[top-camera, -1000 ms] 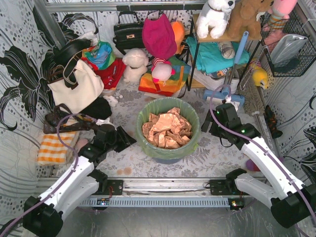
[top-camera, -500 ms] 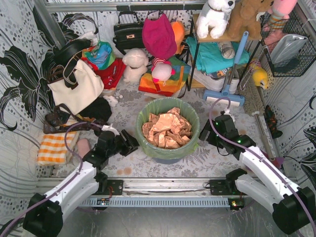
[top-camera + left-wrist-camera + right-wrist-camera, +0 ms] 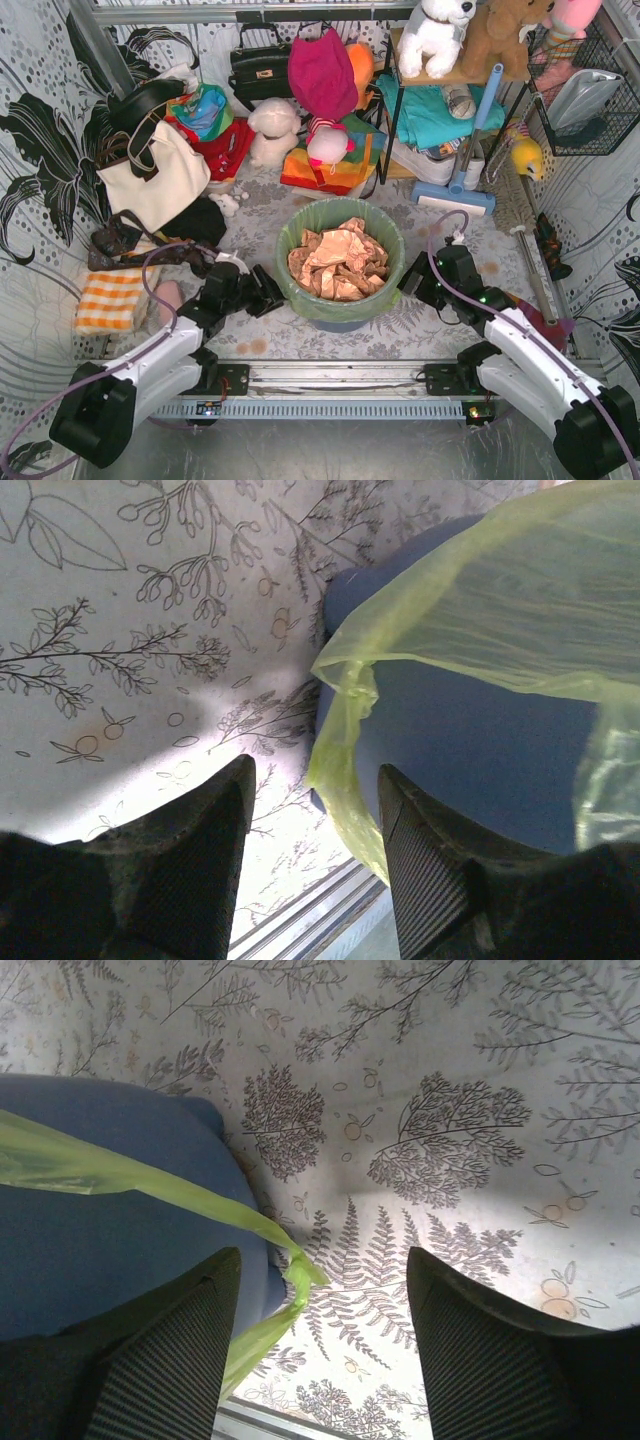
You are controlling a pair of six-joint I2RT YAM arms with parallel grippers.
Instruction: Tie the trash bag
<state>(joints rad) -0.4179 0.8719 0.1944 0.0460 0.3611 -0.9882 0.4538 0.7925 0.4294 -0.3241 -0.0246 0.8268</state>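
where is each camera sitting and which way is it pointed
Top external: high behind the robot, looking down at the table and the trash bag in its bin; the left gripper and right gripper flank it.
Left wrist: low beside the bin's left, looking down its open fingers at bin wall and hanging bag edge.
Right wrist: same from the bin's right, open fingers showing.
Shared: both wrist views show blue bin, green bag overhang, floral table.
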